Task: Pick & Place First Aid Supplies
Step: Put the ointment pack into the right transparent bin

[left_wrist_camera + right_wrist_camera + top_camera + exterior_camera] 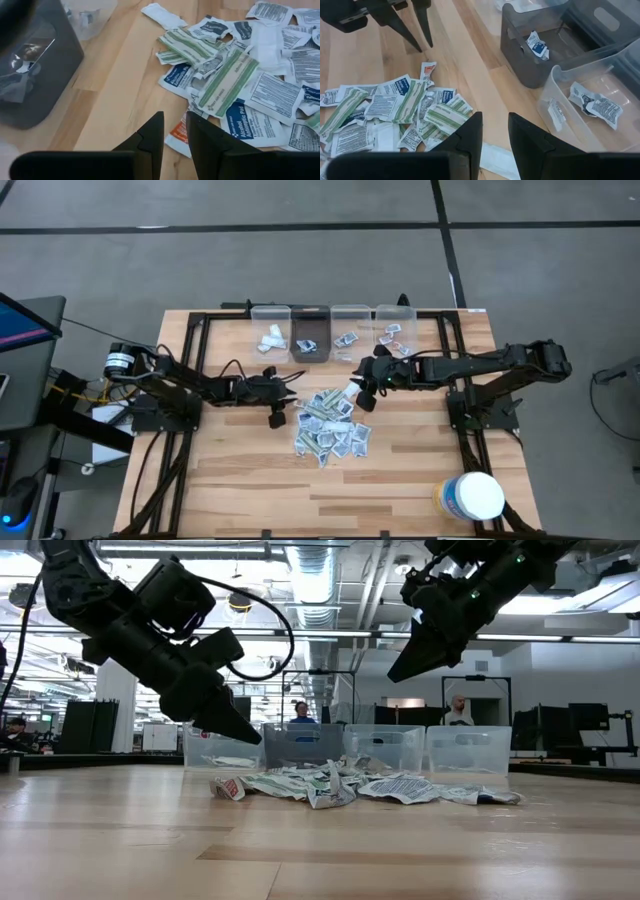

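Observation:
The first aid supplies (pixel 330 428) lie as a loose heap of small white packets with blue, green and red print on the wooden table, mid-table; the low view shows the heap (pixel 350 785) too. My left gripper (pixel 274 418) hovers at the heap's left edge, slanting down, its fingers (pixel 175 120) narrowly open with nothing between them. My right gripper (pixel 366 398) hangs higher, above the heap's far right corner, its fingers (pixel 495 120) also narrowly open and holding nothing. A white strip (pixel 495 157) lies on the table below it.
Several bins stand in a row at the far edge: clear ones (pixel 272 330) (pixel 393 328) and a dark grey one (pixel 535 50), each with a few packets. A large white tub (pixel 470 498) stands at the near right corner. Bare wood lies near the front edge.

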